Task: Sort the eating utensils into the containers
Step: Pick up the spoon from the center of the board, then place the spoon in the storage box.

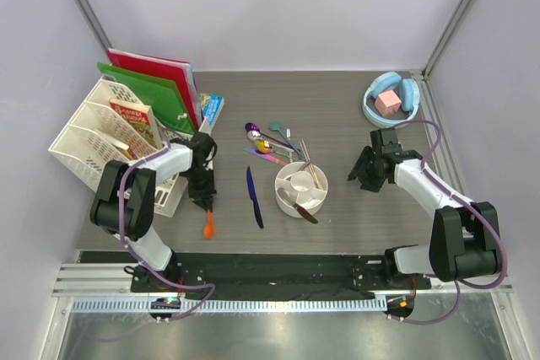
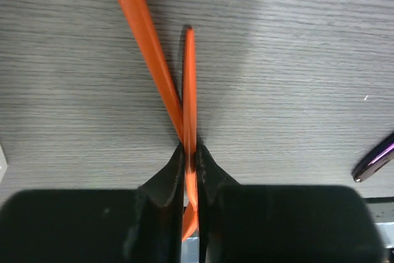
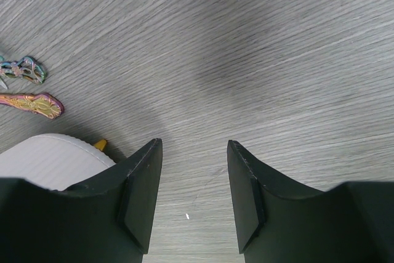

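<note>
Left gripper (image 2: 189,152) is pinched narrow on the handle of an orange plastic spoon lying crossed with another slim orange utensil on the table, near-left, probably to lift the spoon. White round divided plastic cup (image 1: 282,181) sits centre with some cutlery inside. Right gripper (image 3: 194,146) is wide and empty, just right of the cup, likely keeping clear. Book cover (image 1: 133,117) in the white lattice rack (image 1: 80,145): writing unreadable.

A robotics lab test cell: plain white panels (image 1: 278,6) in aluminium framing (image 1: 457,14) enclose a grey bench (image 1: 337,107); left arm (image 1: 139,200) and right arm (image 1: 447,217) are bolted to a rail (image 1: 278,271) at six o'clock.
</note>
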